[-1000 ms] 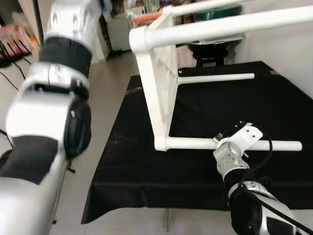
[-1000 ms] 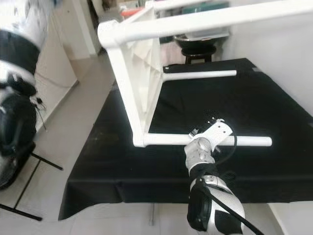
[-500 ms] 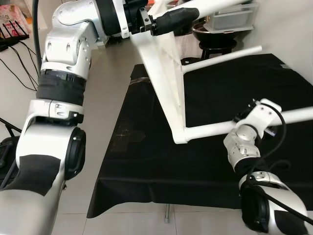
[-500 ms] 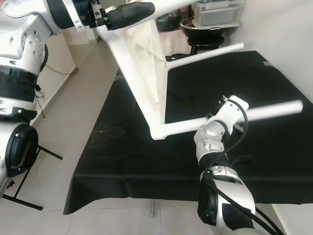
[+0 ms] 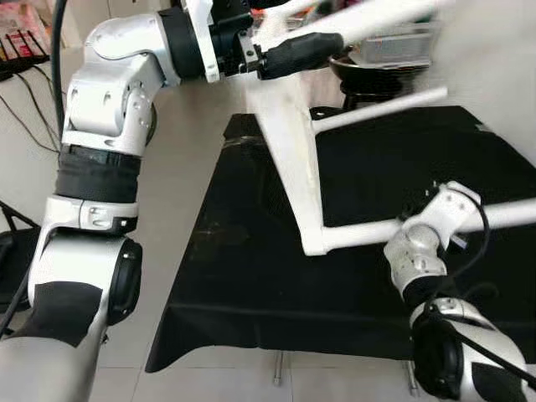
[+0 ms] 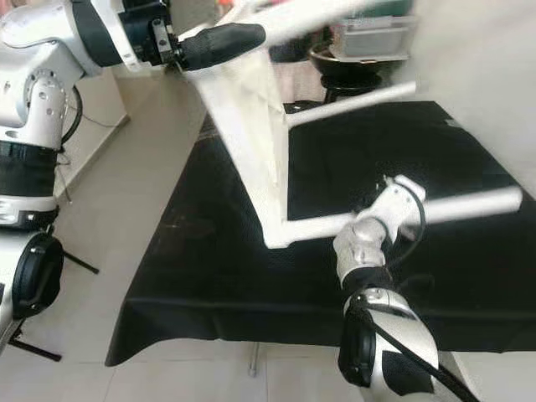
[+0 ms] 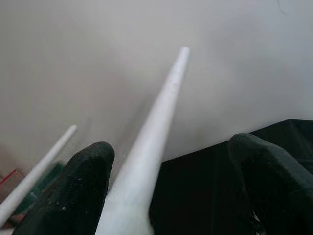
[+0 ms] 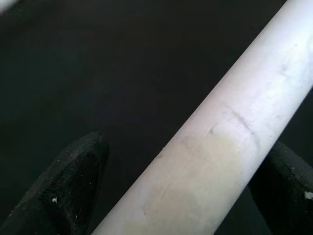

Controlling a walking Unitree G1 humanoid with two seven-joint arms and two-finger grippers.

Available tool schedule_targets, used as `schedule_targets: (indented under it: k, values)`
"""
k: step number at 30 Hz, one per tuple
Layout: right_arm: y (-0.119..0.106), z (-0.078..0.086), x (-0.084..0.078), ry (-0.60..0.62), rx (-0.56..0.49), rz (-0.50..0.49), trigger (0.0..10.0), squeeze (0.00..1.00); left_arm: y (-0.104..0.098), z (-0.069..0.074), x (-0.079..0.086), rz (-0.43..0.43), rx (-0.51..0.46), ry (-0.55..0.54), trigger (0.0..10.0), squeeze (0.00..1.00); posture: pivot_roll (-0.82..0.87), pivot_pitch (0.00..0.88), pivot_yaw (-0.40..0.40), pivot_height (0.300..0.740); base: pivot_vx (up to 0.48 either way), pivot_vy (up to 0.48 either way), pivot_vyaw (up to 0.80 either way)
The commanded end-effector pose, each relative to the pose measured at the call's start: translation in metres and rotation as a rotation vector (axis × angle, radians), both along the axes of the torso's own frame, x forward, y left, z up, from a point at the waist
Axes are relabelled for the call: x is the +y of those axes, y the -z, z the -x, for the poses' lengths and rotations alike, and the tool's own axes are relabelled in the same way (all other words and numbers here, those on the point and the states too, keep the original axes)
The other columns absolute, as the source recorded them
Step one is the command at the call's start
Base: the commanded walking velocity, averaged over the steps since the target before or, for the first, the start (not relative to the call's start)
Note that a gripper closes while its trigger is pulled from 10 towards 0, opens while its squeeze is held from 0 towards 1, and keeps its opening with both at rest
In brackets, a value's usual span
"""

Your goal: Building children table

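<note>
Your left tool sits at the upper middle of the head view, reaching in from the silver arm at the upper left, with its black fingers set on either side of an upper leg of the white children's table. The wrist view shows that leg running between the two pads, yet you cannot tell from the pictures whether they press on it or merely flank it.

The children's table is tipped on its side over the black-covered worktop, its flat top standing as a slanted white panel through the centre of the frame, its legs pointing toward the right edge. The lower corner of the panel sits just at the black cloth, centre frame.

Further right, your right tool is at the lower right, at the lowest leg, which runs out to the right edge. In its wrist view the white tube lies between both black fingers, which are closed around it.

Behind the worktop, top right, stands a dark bowl on a stool.
</note>
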State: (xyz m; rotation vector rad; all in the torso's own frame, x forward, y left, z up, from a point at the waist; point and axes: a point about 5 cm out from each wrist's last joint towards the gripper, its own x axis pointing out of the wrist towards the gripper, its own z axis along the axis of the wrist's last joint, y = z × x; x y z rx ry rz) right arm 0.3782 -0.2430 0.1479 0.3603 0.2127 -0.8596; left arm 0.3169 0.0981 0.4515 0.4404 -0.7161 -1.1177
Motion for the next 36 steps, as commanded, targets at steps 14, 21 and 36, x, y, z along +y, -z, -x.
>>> schedule_targets:
  k: [14,21,36]
  values:
    - [0.011,0.004,0.003,-0.055,0.112,0.193,10.0,1.00,0.007,0.009,0.007,-0.005,0.001,-0.027,10.0,0.00,0.11,0.054,0.032,0.740,0.000,0.000,0.00]
    - [0.020,0.005,0.008,-0.064,0.120,0.095,10.0,1.00,0.009,0.009,0.011,0.000,0.000,-0.054,10.0,0.00,0.11,0.055,0.029,0.740,0.000,0.000,0.00]
    - [0.027,0.005,0.015,-0.090,0.125,0.012,10.0,1.00,0.086,-0.040,0.042,0.115,0.144,-0.494,10.0,0.00,0.10,0.068,0.025,0.740,0.000,0.000,0.00]
